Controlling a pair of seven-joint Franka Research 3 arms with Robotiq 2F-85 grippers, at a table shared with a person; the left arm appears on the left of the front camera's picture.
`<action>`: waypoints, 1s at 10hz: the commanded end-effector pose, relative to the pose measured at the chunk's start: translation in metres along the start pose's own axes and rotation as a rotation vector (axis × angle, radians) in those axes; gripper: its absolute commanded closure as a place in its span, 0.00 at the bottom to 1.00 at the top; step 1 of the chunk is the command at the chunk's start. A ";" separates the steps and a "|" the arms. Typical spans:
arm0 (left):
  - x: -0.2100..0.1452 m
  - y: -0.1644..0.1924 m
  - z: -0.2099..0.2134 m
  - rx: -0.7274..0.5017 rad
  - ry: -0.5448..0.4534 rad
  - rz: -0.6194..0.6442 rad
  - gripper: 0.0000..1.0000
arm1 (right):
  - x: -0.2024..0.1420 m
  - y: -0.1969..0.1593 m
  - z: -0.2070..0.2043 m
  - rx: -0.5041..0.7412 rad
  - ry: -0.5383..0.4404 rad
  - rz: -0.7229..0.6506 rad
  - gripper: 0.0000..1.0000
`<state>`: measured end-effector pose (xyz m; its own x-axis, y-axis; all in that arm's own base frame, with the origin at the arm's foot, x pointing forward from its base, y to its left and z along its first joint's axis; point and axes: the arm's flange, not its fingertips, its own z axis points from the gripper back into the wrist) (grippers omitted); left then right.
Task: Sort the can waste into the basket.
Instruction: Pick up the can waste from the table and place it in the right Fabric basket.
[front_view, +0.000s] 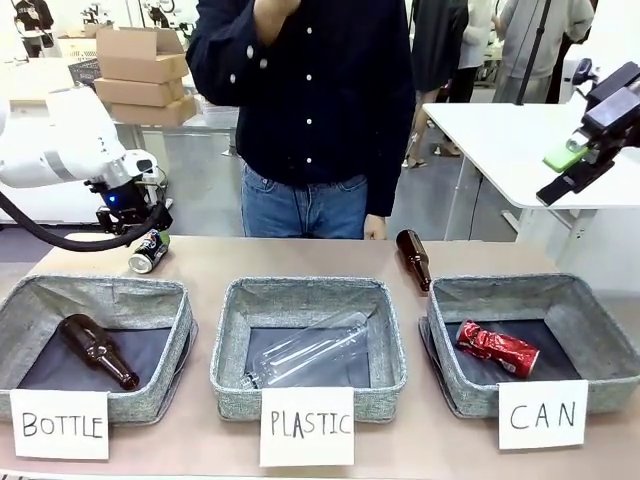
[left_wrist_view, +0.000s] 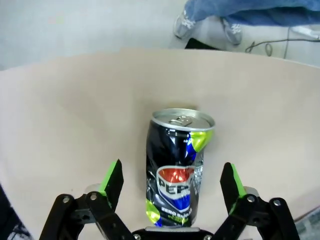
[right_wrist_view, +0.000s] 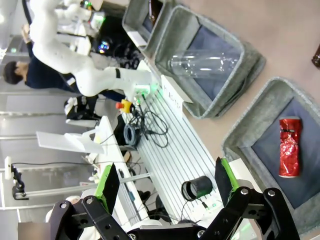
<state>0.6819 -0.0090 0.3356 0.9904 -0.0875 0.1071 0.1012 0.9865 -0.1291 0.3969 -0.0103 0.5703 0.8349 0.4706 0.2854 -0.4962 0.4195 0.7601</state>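
A black can (front_view: 148, 251) with a silver end and a round logo lies on the table at the far left, behind the baskets. My left gripper (front_view: 143, 234) is down over it. In the left wrist view the dented black can (left_wrist_view: 176, 150) lies between the spread green fingers (left_wrist_view: 113, 176) of the open left gripper (left_wrist_view: 172, 176), touching neither. A crushed red can (front_view: 497, 347) lies inside the grey basket (front_view: 600, 305) carded "CAN" at the right. My right gripper (front_view: 572, 162) hangs open high above that basket; from the right gripper (right_wrist_view: 166, 177) I look down on the red can (right_wrist_view: 289, 147) in the basket (right_wrist_view: 239, 134).
The middle basket (front_view: 228, 340), carded "PLASTIC", holds a clear plastic bottle (front_view: 310, 350). The left basket (front_view: 20, 320), carded "BOTTLE", holds a brown glass bottle (front_view: 97, 350). Another brown bottle (front_view: 413, 258) lies on the table behind the CAN basket. A person (front_view: 310, 90) stands at the far side.
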 end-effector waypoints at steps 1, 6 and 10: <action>0.011 0.000 -0.005 -0.003 0.063 -0.037 0.00 | -0.002 -0.001 0.002 -0.008 0.006 0.027 0.00; 0.013 -0.004 -0.017 0.002 0.119 -0.064 0.59 | -0.002 -0.001 0.002 -0.008 0.006 0.027 0.00; 0.011 -0.012 -0.022 -0.013 0.147 -0.087 1.00 | -0.002 -0.001 0.002 -0.008 0.006 0.027 0.00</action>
<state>0.6886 -0.0276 0.3152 0.9859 -0.1666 -0.0157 0.1625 0.9755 -0.1485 0.3969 -0.0103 0.5703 0.8349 0.4706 0.2855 -0.4963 0.4194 0.7601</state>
